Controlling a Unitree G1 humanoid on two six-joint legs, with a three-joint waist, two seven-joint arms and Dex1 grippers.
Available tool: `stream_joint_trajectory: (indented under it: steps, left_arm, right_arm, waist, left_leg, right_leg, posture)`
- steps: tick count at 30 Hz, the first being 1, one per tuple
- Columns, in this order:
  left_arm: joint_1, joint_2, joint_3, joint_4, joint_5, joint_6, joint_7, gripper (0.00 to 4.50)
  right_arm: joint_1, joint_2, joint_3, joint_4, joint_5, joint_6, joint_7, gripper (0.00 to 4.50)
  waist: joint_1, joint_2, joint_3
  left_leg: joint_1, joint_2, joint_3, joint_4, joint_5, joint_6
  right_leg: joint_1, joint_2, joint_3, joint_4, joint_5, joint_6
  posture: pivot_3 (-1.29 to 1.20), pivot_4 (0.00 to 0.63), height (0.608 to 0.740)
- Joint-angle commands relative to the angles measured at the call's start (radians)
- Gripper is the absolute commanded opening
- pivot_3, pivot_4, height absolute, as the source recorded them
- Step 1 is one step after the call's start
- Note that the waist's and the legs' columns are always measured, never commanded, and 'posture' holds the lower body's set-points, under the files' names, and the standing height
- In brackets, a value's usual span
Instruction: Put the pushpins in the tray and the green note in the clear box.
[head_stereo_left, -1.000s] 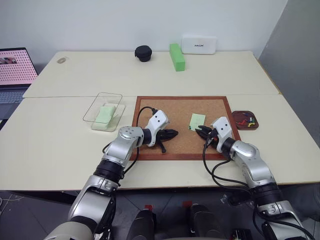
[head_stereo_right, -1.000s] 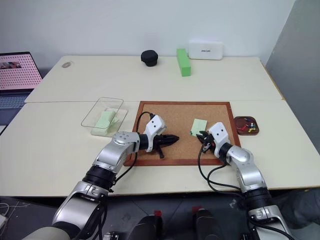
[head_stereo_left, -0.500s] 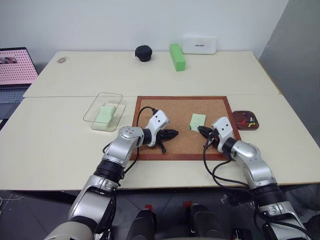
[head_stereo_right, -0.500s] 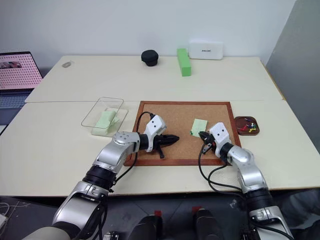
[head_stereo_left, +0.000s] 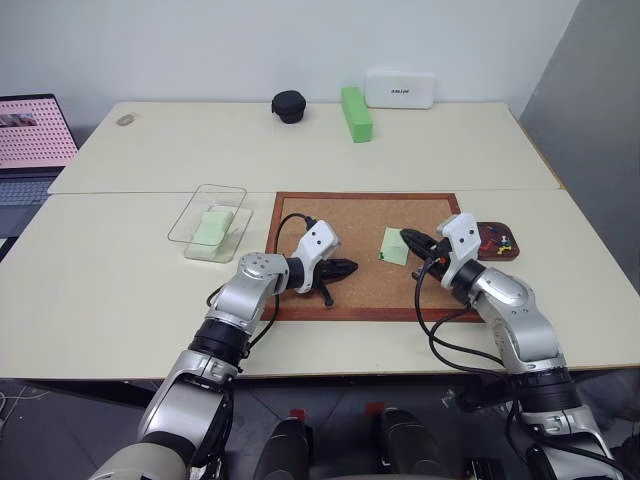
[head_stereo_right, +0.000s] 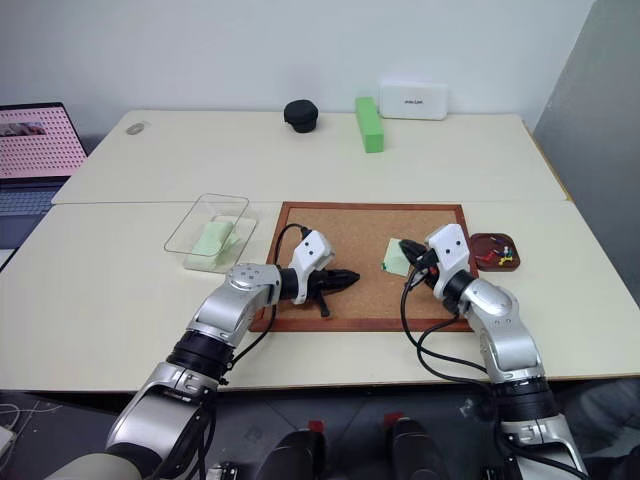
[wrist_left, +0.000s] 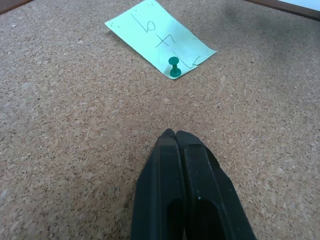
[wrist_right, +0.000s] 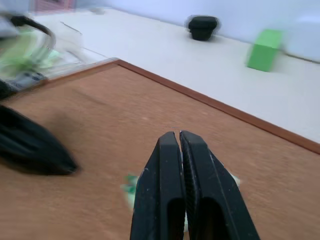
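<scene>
Right pincer (head_stereo_left: 407, 238) closed, level over green note (head_stereo_left: 394, 246)

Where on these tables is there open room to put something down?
The near-left table top, in front of the clear box, is bare. So is the far table between the black pouch and the laptop. The cork board is crowded: both grippers and a pinned green note, with the tray alongside.

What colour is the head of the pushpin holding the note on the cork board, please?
Green; the pushpin shows best in the left wrist view.
</scene>
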Motion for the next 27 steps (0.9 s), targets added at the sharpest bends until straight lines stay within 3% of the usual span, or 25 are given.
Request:
stream_joint_trajectory:
  steps: [1, 15, 27]
  left_arm:
    - [0.012, -0.001, -0.027, 0.029, 0.030, 0.021, 0.000, 0.00]
    - [0.009, -0.005, -0.023, 0.029, 0.026, 0.028, 0.002, 0.00]
    - [0.009, 0.000, -0.022, 0.030, 0.027, 0.026, 0.000, 0.00]
  right_arm:
    - [-0.038, -0.082, -0.016, 0.098, -0.167, -0.128, -0.133, 0.04]
    - [-0.152, -0.175, -0.045, 0.396, -0.264, -0.252, -0.277, 0.04]
    - [-0.164, -0.188, -0.048, 0.440, -0.283, -0.246, -0.297, 2.15]
  waist:
    - [0.001, 0.000, 0.000]
    - [0.000, 0.000, 0.000]
    - [-0.001, 0.000, 0.000]
  left_leg:
    - [0.000, 0.000, 0.000, 0.000, 0.000, 0.000]
    - [0.000, 0.000, 0.001, 0.000, 0.000, 0.000]
    - [0.000, 0.000, 0.001, 0.000, 0.000, 0.000]
  right_leg:
    - [0.000, 0.000, 0.000, 0.000, 0.000, 0.000]
    - [0.000, 0.000, 0.001, 0.000, 0.000, 0.000]
    - [0.000, 0.000, 0.001, 0.000, 0.000, 0.000]
  posture:
    - [0.00, 0.150, 0.740]
    - [0.00, 0.150, 0.740]
    - [0.00, 0.150, 0.740]
